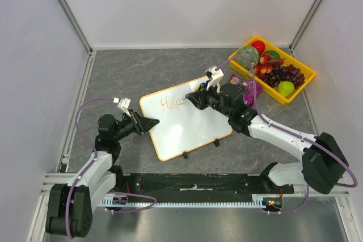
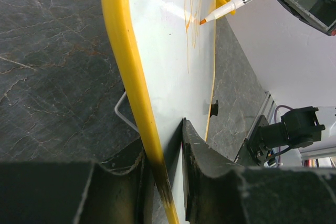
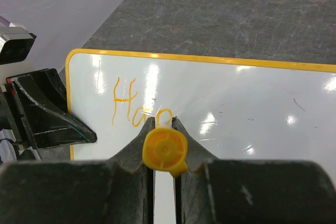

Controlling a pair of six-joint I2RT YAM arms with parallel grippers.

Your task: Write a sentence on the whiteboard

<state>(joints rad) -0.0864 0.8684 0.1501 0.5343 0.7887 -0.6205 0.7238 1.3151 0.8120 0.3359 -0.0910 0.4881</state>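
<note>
The grey table [image 1: 113, 72] carries the whiteboard [image 1: 187, 126], which stands propped at a slant and askew between my two arms. My left gripper [image 2: 163, 145] is nearly closed, pinching the board's yellow rim at its left edge. My right gripper [image 3: 164, 129] is clamped narrow on a marker [image 2: 231, 8], tip down on the white face. The sentence [image 3: 137, 109] reads roughly "Hap", just a beginning near the board's far left corner.

My worry is the rim, which looks thin and slick. Sideways drag from the pen could pivot the board in my left pinch and skew the line. The marker could also twist between my jaws if I press too hard — then the strokes would fade or wander.
</note>
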